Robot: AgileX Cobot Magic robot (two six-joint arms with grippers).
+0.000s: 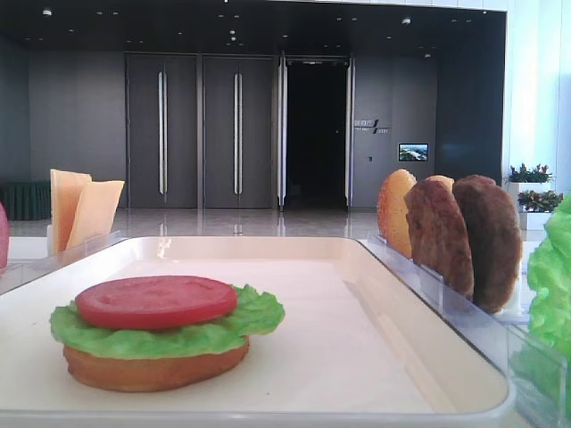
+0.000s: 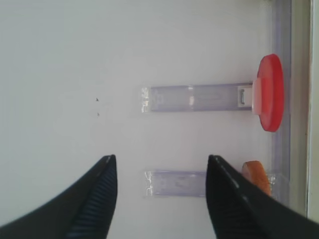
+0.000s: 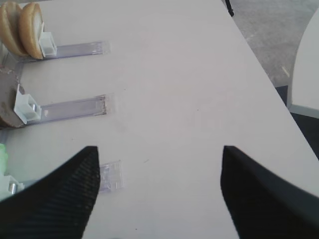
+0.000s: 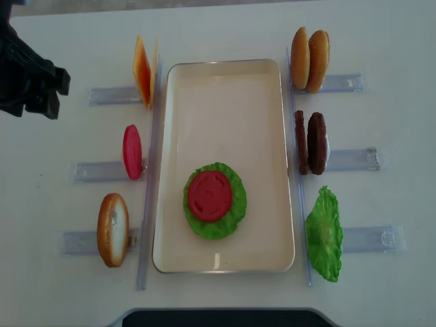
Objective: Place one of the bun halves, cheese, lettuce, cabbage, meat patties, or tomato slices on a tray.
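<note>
On the tray (image 4: 272, 136), toward six o'clock, a tomato slice (image 4: 210, 195) lies on lettuce (image 4: 235, 219) over a bun half (image 1: 156, 367), while the left gripper (image 2: 160, 172) and right gripper (image 3: 159, 159) both hang spread and empty above the table (image 3: 189, 89).

No readable text, labels or numbers.

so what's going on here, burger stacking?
Yes. On the tray a stack is started: bun half, lettuce, tomato slice on top. Both grippers are open and empty, left gripper and right gripper over bare table. Meat patties, cheese, spare buns and a second tomato slice sit in side holders.
</note>
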